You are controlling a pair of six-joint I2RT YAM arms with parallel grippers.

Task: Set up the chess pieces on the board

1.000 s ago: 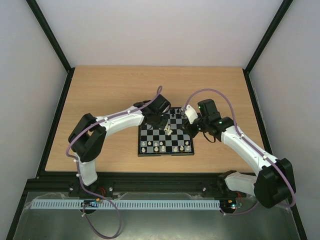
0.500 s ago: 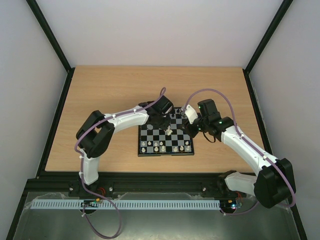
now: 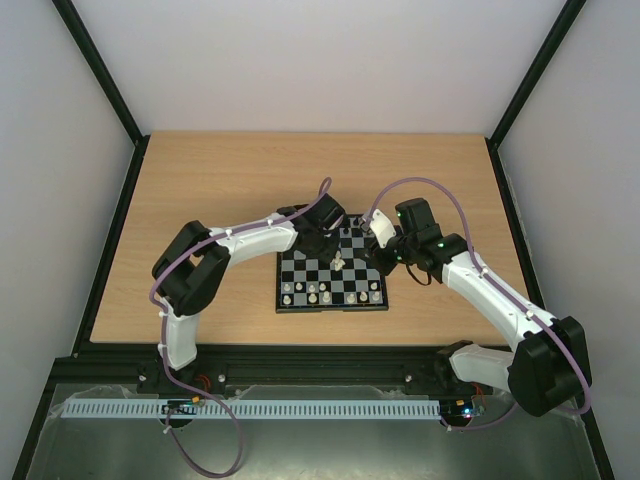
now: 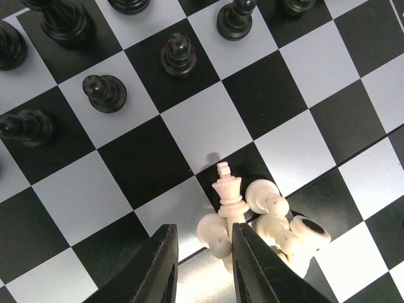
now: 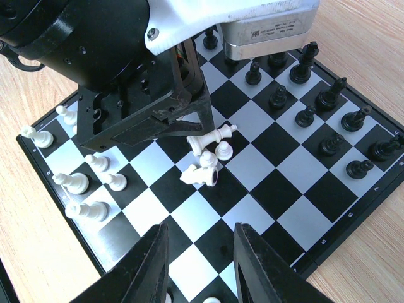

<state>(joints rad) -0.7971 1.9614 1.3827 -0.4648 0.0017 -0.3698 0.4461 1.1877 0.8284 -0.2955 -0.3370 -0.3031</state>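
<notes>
Left wrist view: left gripper (image 4: 203,235) jaws narrow, astride toppled white chess pieces (image 4: 271,218) heaped at centre of board (image 4: 196,126), grip unclear; right gripper (image 5: 201,237) parted, empty. Black ranks (image 5: 278,96) apparently set; white rows (image 5: 76,183) part-filled, heap left to place.

Wood table (image 3: 200,200), white walls (image 3: 320,60)
The table spreads out below and all around the left gripper (image 4: 205,233). The walls stand well past it. A black rail (image 3: 320,360) runs well in front of it.
</notes>
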